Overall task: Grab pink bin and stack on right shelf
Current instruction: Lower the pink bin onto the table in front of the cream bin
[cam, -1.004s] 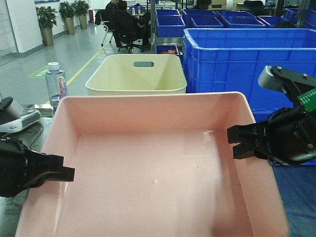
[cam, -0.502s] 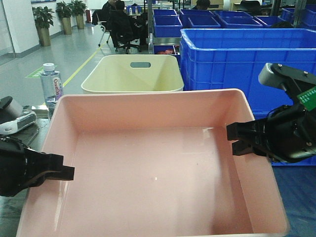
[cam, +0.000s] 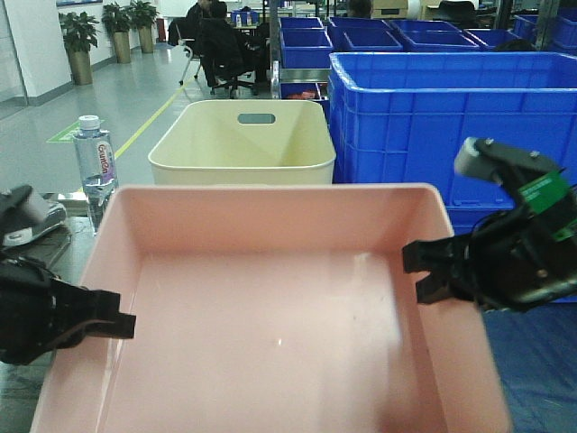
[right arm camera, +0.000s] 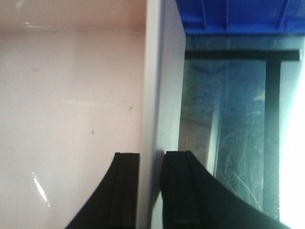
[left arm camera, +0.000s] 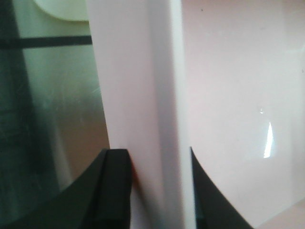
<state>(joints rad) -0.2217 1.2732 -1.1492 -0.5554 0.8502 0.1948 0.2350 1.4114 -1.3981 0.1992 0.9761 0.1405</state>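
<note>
The pink bin [cam: 270,298] fills the front view, held up between both arms. My left gripper [cam: 122,325] is shut on its left wall, one finger inside and one outside [left arm camera: 159,167]. My right gripper [cam: 419,271] is shut on the right wall in the same way [right arm camera: 151,162]. The bin's floor [right arm camera: 71,95] is bare, and its left wall [left arm camera: 143,95] runs up the left wrist view. The right shelf [right arm camera: 228,119], dark, glossy and crossed by black tape lines, lies below the bin's right side.
A taller cream bin [cam: 242,140] stands just beyond the pink one. Big blue crates [cam: 433,108] rise at the back right. A water bottle [cam: 95,158] stands at the far left, beside a grey device [cam: 22,216].
The pink bin's far rim has dropped in the front view and sits nearer to me. The right gripper has shifted a little left and down with it.
</note>
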